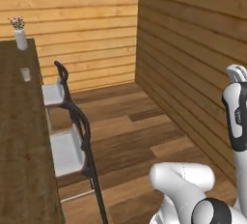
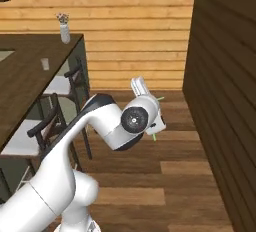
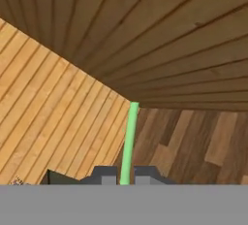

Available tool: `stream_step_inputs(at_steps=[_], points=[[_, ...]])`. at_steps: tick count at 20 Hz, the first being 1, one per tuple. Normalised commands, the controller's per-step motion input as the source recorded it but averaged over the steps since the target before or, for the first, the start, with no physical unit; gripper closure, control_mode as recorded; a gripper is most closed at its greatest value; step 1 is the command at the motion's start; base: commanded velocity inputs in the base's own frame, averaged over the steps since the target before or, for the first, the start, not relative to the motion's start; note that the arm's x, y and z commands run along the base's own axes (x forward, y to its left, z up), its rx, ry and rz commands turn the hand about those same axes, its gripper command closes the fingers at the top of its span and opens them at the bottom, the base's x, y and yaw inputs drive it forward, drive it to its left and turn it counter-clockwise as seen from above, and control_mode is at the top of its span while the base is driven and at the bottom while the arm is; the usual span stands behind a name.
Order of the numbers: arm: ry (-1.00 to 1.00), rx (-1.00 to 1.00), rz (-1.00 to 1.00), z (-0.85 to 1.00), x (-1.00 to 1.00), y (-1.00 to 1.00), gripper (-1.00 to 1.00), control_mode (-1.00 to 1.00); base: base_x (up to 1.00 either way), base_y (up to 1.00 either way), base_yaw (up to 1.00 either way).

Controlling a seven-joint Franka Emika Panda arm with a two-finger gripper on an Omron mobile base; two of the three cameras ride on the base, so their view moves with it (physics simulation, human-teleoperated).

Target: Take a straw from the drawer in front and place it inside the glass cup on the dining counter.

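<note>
The thin straight green straw (image 3: 129, 141) was clamped between the two small dark finger tips of the gripper (image 3: 125, 174), whose jaws were closed tight on it; in the hand view it ran up and away from the tips toward the corner where the pale plank wall met the darker one. In the right base view only short green ends of the straw (image 2: 154, 136) showed past the white hand, which was held above the wood floor, well apart from the counter.

The small clear glass cup (image 2: 45, 64) stood upright on the long dark-brown wood-grain dining counter (image 2: 20, 86), away to the arm's left. In the left base view the cup (image 1: 25, 74) stood near the counter's (image 1: 19, 146) right edge. Farther along the same top stood a white vase with flowers (image 1: 20, 35), near the far end. Black-framed stools with white seats (image 1: 67, 150) stood just beside the counter.
</note>
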Motion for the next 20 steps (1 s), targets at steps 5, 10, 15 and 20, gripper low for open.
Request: stream_step_inputs(at_steps=[5,10,15,20], points=[[0.0,0.0,0.0,0.0,0.0,0.0,1.0,1.0,0.95,-0.61,0.45],[0.0,0.0,0.0,0.0,0.0,0.0,1.0,1.0,1.0,-0.48,0.5],[0.0,0.0,0.0,0.0,0.0,0.0,1.0,1.0,0.96,-0.49,0.51],[0.0,0.0,0.0,0.0,0.0,0.0,1.0,1.0,0.83,-0.57,0.51]])
